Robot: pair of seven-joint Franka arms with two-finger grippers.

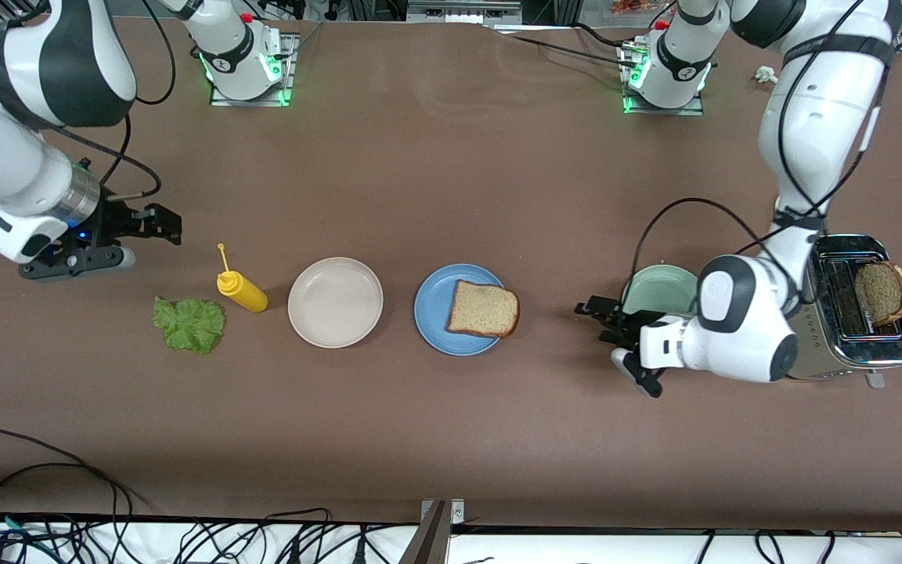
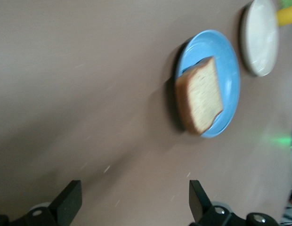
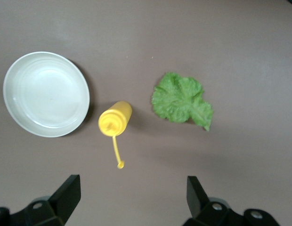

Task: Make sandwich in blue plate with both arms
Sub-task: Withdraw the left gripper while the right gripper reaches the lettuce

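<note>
A brown bread slice (image 1: 484,309) lies on the blue plate (image 1: 431,309), overhanging the rim toward the left arm's end. The wrist view shows the same slice (image 2: 200,96) and blue plate (image 2: 228,61). My left gripper (image 1: 593,323) is open and empty over bare table between the blue plate and a mint-green plate; its fingers (image 2: 135,197) are wide apart. A second bread slice (image 1: 882,291) stands in the toaster (image 1: 850,345). The green lettuce leaf (image 1: 189,323) lies at the right arm's end. My right gripper (image 1: 169,223) hangs open and empty over the table by the lettuce (image 3: 182,100).
A yellow squeeze bottle (image 1: 243,290) stands upright between the lettuce and a beige-white plate (image 1: 335,301). The mint-green plate (image 1: 658,288) sits beside the toaster, partly under the left arm. Cables run along the table's near edge.
</note>
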